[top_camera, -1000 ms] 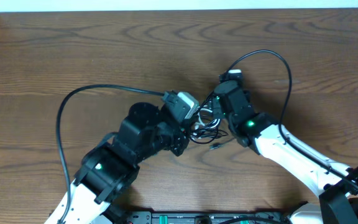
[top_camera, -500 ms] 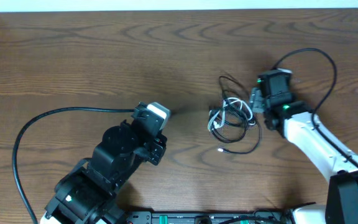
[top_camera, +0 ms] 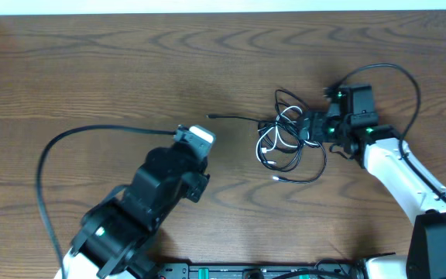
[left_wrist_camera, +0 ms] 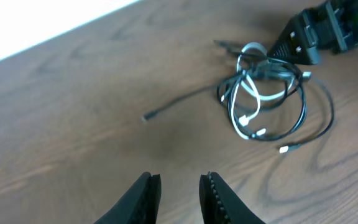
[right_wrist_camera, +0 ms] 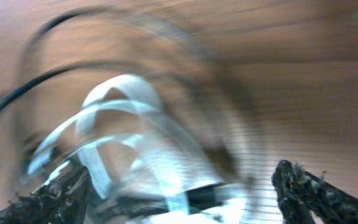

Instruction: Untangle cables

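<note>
Wood-grain brown desk (top_camera: 91, 62) fills the overhead view, and we see two robot arms reaching in from its near edge. The left arm (top_camera: 142, 201), bulky and black, lies across the lower left, with a thick black wire (top_camera: 43, 167) looping out beside it. The right arm (top_camera: 397, 167), white with a black wrist, comes in from the lower right.

From its own wrist camera, we see the left tool (left_wrist_camera: 179, 186) high over bare wood, its two fingers parted by a narrow gap and grasping nothing. It sits well apart from the tangle.

The right tool (right_wrist_camera: 182, 183) is released: its two fingers stand far apart at either side of its blurred wrist view, and the tangle sits just ahead, between them. From overhead its tip is right at the tangle's right edge. We cannot tell whether it touches a strand.

The cables (top_camera: 289, 141) lie knotted in one loose bundle right of the desk's middle. Most are thin and black. A white cable (top_camera: 283, 130) loops through the centre. One black cable (top_camera: 238, 119) runs out of the bundle to the left, flat on the desk. It ends in a small plug (top_camera: 210, 116). Another small pale plug end (top_camera: 276, 178) lies just below the bundle.
</note>
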Controlling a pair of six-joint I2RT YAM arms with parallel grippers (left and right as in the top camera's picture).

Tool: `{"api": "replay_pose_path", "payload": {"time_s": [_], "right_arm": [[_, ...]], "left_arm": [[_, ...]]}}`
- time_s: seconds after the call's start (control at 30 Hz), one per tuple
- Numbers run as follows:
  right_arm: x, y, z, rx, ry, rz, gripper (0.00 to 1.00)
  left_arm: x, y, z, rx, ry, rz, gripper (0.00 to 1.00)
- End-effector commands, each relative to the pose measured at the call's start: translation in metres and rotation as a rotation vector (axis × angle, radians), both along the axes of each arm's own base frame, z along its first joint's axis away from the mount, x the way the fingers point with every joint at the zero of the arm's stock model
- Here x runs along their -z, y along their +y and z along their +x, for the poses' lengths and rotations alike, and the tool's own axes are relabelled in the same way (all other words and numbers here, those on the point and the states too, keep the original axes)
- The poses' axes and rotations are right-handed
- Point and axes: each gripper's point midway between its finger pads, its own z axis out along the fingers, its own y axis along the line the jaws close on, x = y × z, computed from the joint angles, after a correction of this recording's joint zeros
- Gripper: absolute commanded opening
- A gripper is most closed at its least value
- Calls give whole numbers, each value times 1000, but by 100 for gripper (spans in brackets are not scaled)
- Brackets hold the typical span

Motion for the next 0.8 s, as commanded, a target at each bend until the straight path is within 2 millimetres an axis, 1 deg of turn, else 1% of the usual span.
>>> {"api": "replay_pose_path", "payload": {"time_s": [0.0, 0.07, 0.13, 0.23, 0.27, 0.33, 0.37, 0.47, 0.6, 0.7, 0.77], "right_arm": [[-7, 48, -22, -331, -46, 75, 95], [-4, 52, -27, -399, -64, 28, 95], [1, 48, -28, -398, -55, -14, 94], [6, 42, -31, -380, -30, -51, 85], [7, 42, -32, -381, -26, -51, 76], [7, 42, -33, -381, -18, -51, 68], [7, 42, -33, -378, -16, -48, 60], [7, 45, -34, -354, -3, -31, 50], [6, 55, -36, -377, -13, -27, 47], [5, 67, -37, -401, -31, -28, 42], [5, 73, -36, -388, -37, -37, 37]], "left_arm": [[14, -2, 7, -8, 43, 53, 28], [26, -6, 11, -7, 80, 81, 27], [34, -11, 12, 9, 111, 88, 27], [42, -20, 10, 47, 153, 77, 27], [43, -23, 10, 55, 158, 72, 27], [43, -23, 10, 55, 157, 71, 27], [42, -23, 11, 55, 153, 68, 26], [40, -23, 10, 55, 145, 62, 26], [36, -23, 9, 56, 134, 53, 26], [34, -24, 8, 65, 133, 42, 26], [33, -27, 5, 84, 139, 26, 26]]}}
